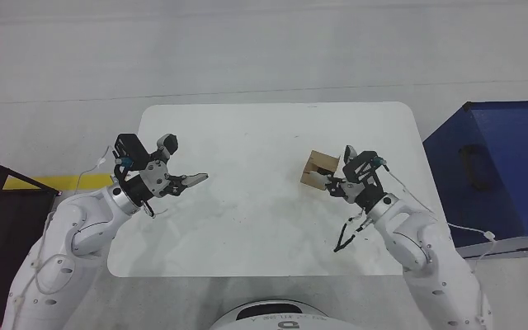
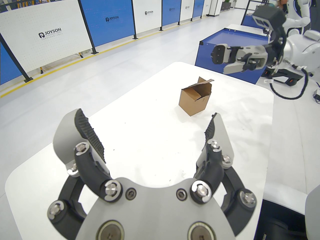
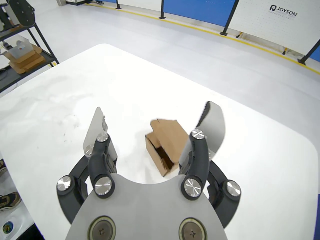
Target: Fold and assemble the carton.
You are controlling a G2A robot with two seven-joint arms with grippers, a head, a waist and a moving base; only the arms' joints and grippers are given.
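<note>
Hovering over the left part of the white table (image 1: 247, 132), my left gripper (image 1: 191, 179) has its fingers spread wide and nothing between them. My own wrist cam shows the same: left gripper (image 2: 147, 116) released, ribbed pads (image 2: 88, 131) bare, touching nothing. It sits well apart from the carton, with plain tabletop between us and nothing in the way.

Moving right, the carton (image 1: 318, 167) stands on the right part of the table. It's a small brown box (image 2: 193, 101), open, with a flap sticking up at the far edge. From my right wrist the carton (image 3: 167, 141) shows its open mouth and dark inside.

My right gripper (image 1: 342, 173) hangs just beside the carton, a bit above it. Its fingers are apart too, holding nothing. The left wrist view shows the right gripper (image 2: 222, 62) up in the air with a gap down to the box. In its own cam the right gripper (image 3: 155, 108) frames the carton, one finger (image 3: 212, 126) in front of its edge.

Past the table's right side is a blue bin (image 1: 478, 165). Blue and white fence panels (image 2: 107, 18) behind carry a logo and lettering.
</note>
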